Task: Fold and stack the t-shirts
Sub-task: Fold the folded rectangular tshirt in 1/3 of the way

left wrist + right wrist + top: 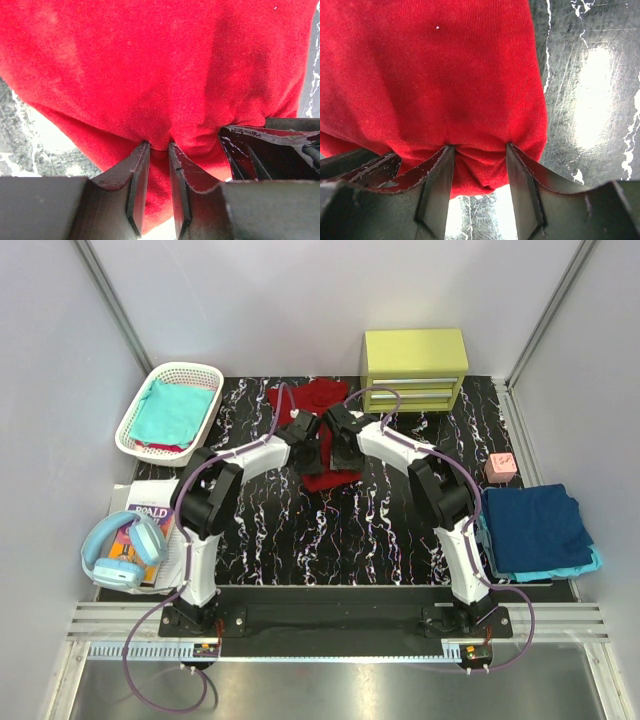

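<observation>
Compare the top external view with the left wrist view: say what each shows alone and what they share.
Only top external: the white basket holding a teal t-shirt, the yellow drawer unit, the pink block, the navy t-shirt, the headphones. Only left wrist: the left gripper seen close, its jaws pinching a fold of the dark red t-shirt. Both: that shirt and the black marbled table.

We find the dark red cloth t-shirt (316, 400) centred on the tabletop (330, 540) — white plastic lattice basket (186, 367) behind-left, yellow-green drawer cabinet (415, 365) behind-right, folded navy cloth t-shirt (530, 525) far right, small pink block (501, 467) just behind it.
</observation>
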You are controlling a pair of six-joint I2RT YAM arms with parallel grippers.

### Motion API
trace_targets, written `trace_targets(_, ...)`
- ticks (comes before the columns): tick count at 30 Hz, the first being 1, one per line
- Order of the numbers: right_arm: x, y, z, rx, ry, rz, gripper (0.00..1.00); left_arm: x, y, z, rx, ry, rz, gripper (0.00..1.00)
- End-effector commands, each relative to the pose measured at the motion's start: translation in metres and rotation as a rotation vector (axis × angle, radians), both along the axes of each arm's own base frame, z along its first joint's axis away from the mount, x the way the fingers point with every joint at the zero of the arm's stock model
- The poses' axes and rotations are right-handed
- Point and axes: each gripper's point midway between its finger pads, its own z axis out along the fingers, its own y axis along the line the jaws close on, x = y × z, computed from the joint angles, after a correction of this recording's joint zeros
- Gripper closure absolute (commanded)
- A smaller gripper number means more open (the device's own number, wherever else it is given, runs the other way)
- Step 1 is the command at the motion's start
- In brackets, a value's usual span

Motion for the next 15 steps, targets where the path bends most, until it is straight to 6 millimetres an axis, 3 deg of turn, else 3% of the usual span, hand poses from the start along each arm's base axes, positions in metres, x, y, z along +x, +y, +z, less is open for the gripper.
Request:
trace_targets(1,-0.015,-0.009,0.001,-0.05,0.031,0.033,0.47,-0.004,0.006,0.017,0.026,-0.042,-0.013,0.72)
trace_targets(3,-0.017,-0.007,0.002,-0.03,0.044,0.027,0.47,-0.007,0.011,0.017,0.043,-0.018,-0.014,0.72)
trace_targets(7,-0.043,0.007,0.001,0.072,0.117,0.016,0.5,-0.029,0.032,0.01,0.067,0.032,0.005,0.75)
trace_targets(8,-0.059,0.011,0.0,0.075,0.129,0.02,0.5,-0.033,0.035,0.018,0.059,0.021,0.012,0.75)
trace_targets(10,-0.078,0.014,-0.006,0.066,0.137,0.033,0.5,-0.054,0.047,0.012,0.076,0.058,0.022,0.75)
trace_targets(11,-0.09,0.022,-0.002,0.077,0.14,0.044,0.5,-0.06,0.049,0.021,0.06,0.046,0.022,0.75)
trace_targets(12,-0.099,0.026,-0.003,0.078,0.149,0.053,0.5,-0.076,0.057,0.012,0.072,0.083,0.029,0.75)
trace_targets(14,-0.124,0.034,-0.005,0.078,0.166,0.071,0.5,-0.09,0.058,0.017,0.057,0.086,0.02,0.75)
trace_targets(15,-0.131,0.036,-0.005,0.079,0.17,0.076,0.51,-0.104,0.065,0.009,0.069,0.113,0.022,0.75)
